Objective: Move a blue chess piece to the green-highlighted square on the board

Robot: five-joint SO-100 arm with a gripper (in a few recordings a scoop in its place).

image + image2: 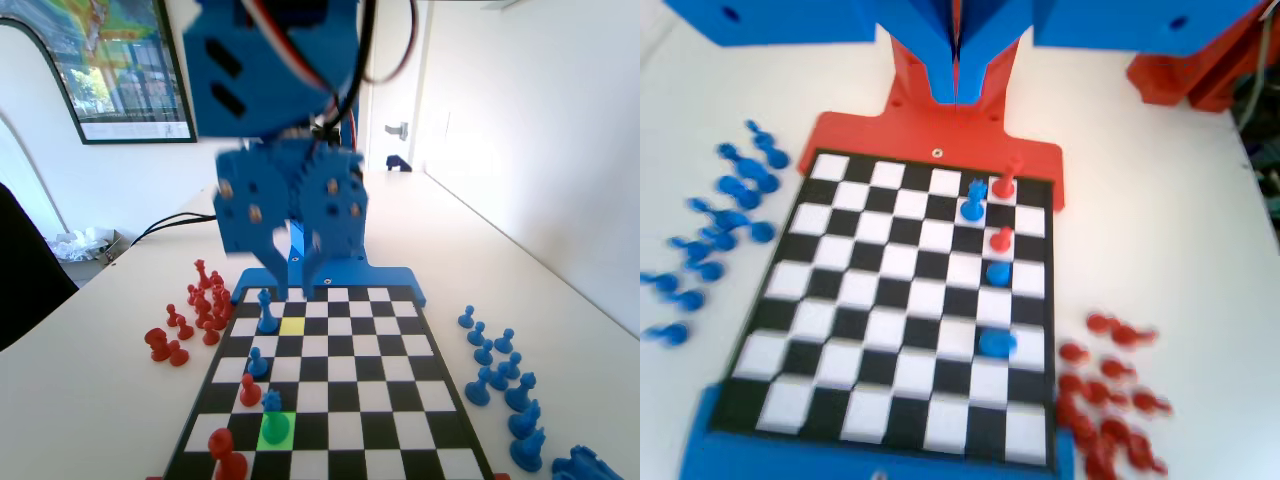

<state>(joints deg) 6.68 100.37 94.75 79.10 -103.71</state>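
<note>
The blue chess piece (pixel 272 402) (pixel 973 201) stands on the board (pixel 400 400) (pixel 880 330) in the fixed view's near left part, its base near the middle of the green-highlighted square (pixel 276 430), just beside a red pawn (pixel 250 391) to its left. Further blue pieces on the same side: one (pixel 257 363) two rows beyond, and a taller one (pixel 267 313) just left of the yellow square (pixel 292 325). The gripper (pixel 298 262) (pixel 957 85) hangs high over the board's far rows, holding nothing, with its jaws pressed together in the wrist view; spare red pieces (pixel 200 310) and blue pieces (pixel 500 375) lie on the table on either side.
</note>
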